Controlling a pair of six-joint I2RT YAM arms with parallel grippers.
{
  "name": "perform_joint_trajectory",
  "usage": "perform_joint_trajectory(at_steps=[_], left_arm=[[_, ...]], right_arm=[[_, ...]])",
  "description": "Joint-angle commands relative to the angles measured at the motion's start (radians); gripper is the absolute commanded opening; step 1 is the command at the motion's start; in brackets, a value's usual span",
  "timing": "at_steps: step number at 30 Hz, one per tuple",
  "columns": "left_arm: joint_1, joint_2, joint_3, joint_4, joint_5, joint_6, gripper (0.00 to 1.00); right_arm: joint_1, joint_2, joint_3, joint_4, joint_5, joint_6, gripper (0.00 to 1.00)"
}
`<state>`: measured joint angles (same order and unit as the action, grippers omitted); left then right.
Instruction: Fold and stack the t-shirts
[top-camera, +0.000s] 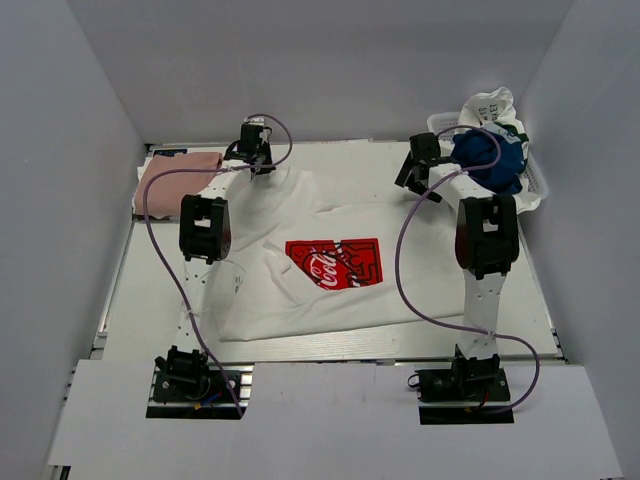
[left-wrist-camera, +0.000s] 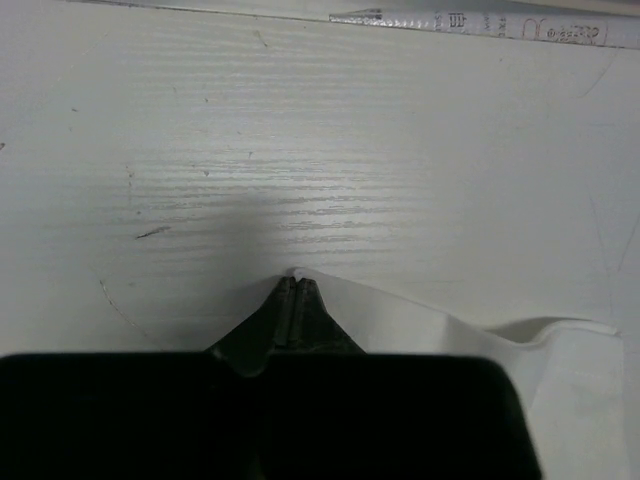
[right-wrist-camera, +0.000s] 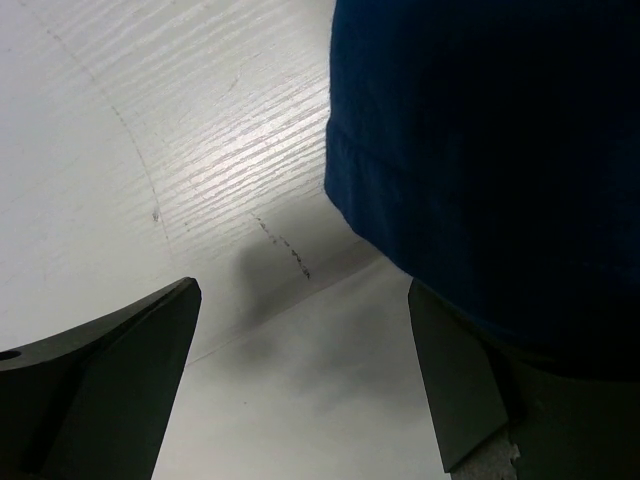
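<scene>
The white t-shirt (top-camera: 300, 262) with the red Coca-Cola print lies spread in the middle of the table. My left gripper (top-camera: 262, 167) is at the shirt's far left corner. In the left wrist view it (left-wrist-camera: 293, 281) is shut on a tip of the white cloth (left-wrist-camera: 480, 335). My right gripper (top-camera: 411, 183) is open and empty above the shirt's far right corner, next to the blue t-shirt (top-camera: 490, 160). In the right wrist view, the blue cloth (right-wrist-camera: 490, 140) shows beside and above the gripper's right finger, not held by it. A folded salmon-pink t-shirt (top-camera: 177, 172) lies at the far left.
A white plastic basket (top-camera: 538, 185) at the far right holds the blue shirt and a white and dark-green one (top-camera: 492, 107). Grey walls close in the table on three sides. A metal rail (left-wrist-camera: 480, 20) runs along the far edge.
</scene>
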<state>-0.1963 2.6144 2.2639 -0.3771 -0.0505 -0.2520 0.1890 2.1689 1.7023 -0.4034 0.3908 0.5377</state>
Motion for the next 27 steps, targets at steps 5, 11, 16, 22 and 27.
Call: perform_joint_trajectory(at_steps=[5, 11, 16, 22, 27], left_arm=[[-0.005, -0.077, -0.113, 0.035, -0.034, 0.031, 0.00], [-0.005, -0.218, -0.328, 0.213, 0.015, 0.068, 0.00], [-0.014, -0.300, -0.418, 0.326, 0.063, 0.100, 0.00], [-0.014, -0.375, -0.541, 0.427, 0.095, 0.121, 0.00], [-0.014, -0.468, -0.664, 0.535, 0.104, 0.145, 0.00]], right_arm=[[-0.026, 0.071, 0.062, -0.078, 0.117, 0.045, 0.90], [-0.019, 0.106, 0.065, -0.143, 0.122, 0.067, 0.90], [-0.016, 0.141, 0.079, -0.176, 0.108, 0.080, 0.87], [-0.014, 0.128, 0.088, -0.196, 0.108, 0.071, 0.46], [-0.013, 0.065, 0.031, -0.141, 0.100, 0.041, 0.12]])
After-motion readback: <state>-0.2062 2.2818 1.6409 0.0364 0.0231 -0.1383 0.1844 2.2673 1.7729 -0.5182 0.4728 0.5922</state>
